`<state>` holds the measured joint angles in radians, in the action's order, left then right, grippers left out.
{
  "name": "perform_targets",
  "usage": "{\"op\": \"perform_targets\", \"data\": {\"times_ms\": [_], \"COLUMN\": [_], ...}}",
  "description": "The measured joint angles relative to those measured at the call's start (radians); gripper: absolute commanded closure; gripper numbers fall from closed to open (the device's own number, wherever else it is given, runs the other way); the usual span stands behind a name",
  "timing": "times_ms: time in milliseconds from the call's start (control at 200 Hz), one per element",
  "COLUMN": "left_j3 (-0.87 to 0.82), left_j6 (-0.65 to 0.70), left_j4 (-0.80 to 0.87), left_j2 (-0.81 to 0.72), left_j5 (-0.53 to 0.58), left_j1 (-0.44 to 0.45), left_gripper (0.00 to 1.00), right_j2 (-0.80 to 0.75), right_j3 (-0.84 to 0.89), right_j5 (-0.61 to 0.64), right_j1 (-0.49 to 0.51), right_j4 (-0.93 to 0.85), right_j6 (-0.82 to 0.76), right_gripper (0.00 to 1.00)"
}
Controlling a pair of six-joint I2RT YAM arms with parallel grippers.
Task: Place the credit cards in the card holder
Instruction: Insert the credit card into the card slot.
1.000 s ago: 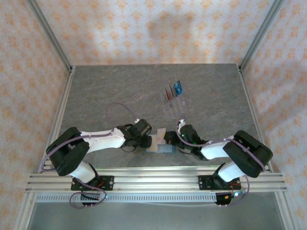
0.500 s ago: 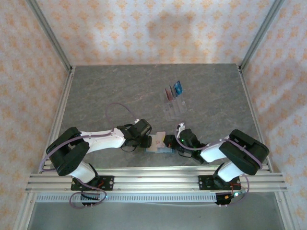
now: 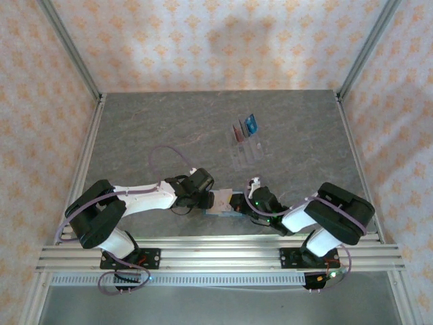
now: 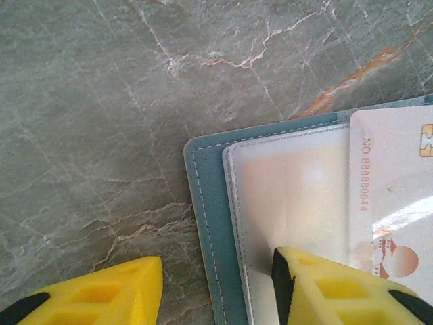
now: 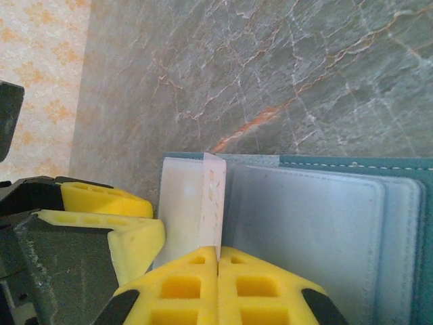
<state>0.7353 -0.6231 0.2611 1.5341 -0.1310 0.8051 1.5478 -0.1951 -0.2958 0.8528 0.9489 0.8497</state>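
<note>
Teal card holder (image 4: 206, 223) open flat; pale card (image 4: 392, 196) over it; other cards (image 3: 243, 127) apart.

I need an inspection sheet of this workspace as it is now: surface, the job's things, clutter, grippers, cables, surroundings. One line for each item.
Surface: grey veined stone table, no spills seen.
Job's things: card holder lies open near the arms; pale card sits over its clear pocket; blue card and reddish cards stand in the clear rack.
Clutter: nothing seen.
Grippers: left gripper open, one finger on the pocket, the other beside the holder; right gripper shut on the pale card's edge.
Cables: purple cable loops above the left arm, away from the cards.
Surroundings: patterned walls, metal frame.
</note>
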Motion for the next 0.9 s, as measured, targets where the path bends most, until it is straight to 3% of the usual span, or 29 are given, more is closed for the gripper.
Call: {"op": "perform_targets", "data": {"times_ms": [901], "left_j3": [-0.005], "left_j6": [0.0], "left_j4": [-0.006], "left_j2": [-0.001], "left_j5": [0.0], "left_j1": [0.0], "left_gripper": [0.53], "right_j2": [0.042], "right_j3": [0.028], "right_j5": [0.004], "right_j1": [0.037], "right_j4": [0.084], "right_j6": [0.033], "right_gripper": [1.0]}}
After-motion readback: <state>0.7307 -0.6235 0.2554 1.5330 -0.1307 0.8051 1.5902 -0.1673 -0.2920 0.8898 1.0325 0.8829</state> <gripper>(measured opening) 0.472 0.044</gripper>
